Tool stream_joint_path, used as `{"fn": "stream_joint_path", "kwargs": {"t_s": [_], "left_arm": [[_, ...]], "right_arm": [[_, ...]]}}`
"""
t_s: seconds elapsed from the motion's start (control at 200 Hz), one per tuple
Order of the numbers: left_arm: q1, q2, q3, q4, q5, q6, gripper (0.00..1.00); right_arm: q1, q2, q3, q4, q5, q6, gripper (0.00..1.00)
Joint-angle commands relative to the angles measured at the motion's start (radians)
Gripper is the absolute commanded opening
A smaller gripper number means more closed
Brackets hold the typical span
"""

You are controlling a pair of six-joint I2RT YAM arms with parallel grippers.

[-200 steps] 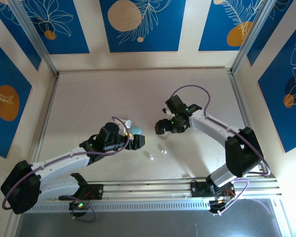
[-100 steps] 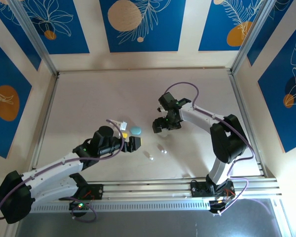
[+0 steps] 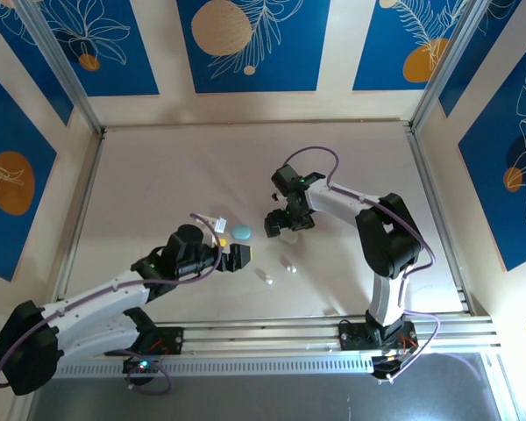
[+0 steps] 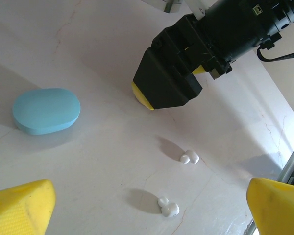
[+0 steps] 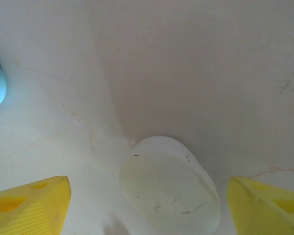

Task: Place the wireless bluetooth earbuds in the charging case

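Two claws stand over the table [image 3: 158, 175]. On the left, the left claw [image 3: 237, 256] has its jaws wide apart with nothing between them. A blue case [image 3: 242, 231] lies flat on the table just beyond it, untouched.

The earbuds [image 4: 189, 157] lie on bare table as two small white clumps, near each other and outside both cases. Whether each clump is one bud or two cannot be told. They sit to the right of the left claw and apart from it.

On the right, the right claw [image 3: 276, 224] has its jaws apart and straddles a white case [image 5: 169, 188]. That case lies flat between the fingertips [image 5: 29, 205], with a gap on each side. The earbuds lie on the near side of this claw, close by but clear of it.
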Motion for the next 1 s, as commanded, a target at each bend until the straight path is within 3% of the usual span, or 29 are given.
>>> {"fn": "stream_joint_path", "kwargs": {"t_s": [0.0,0.44,0.68,0.995], "left_arm": [[-0.005,0.021,0.009,0.02,0.024,0.027,1.0],[-0.005,0.047,0.017,0.031,0.039,0.032,1.0],[-0.004,0.047,0.013,0.027,0.004,0.026,1.0],[0.028,0.055,0.016,0.024,-0.009,-0.003,1.0]], "right_arm": [[0.011,0.013,0.024,-0.039,-0.033,0.005,0.83],[0.072,-0.039,-0.004,-0.056,-0.041,0.046,0.76],[0.074,-0.043,0.005,-0.067,0.064,0.079,0.74],[0.092,-0.037,0.008,-0.033,0.1,0.112,0.68]]}}
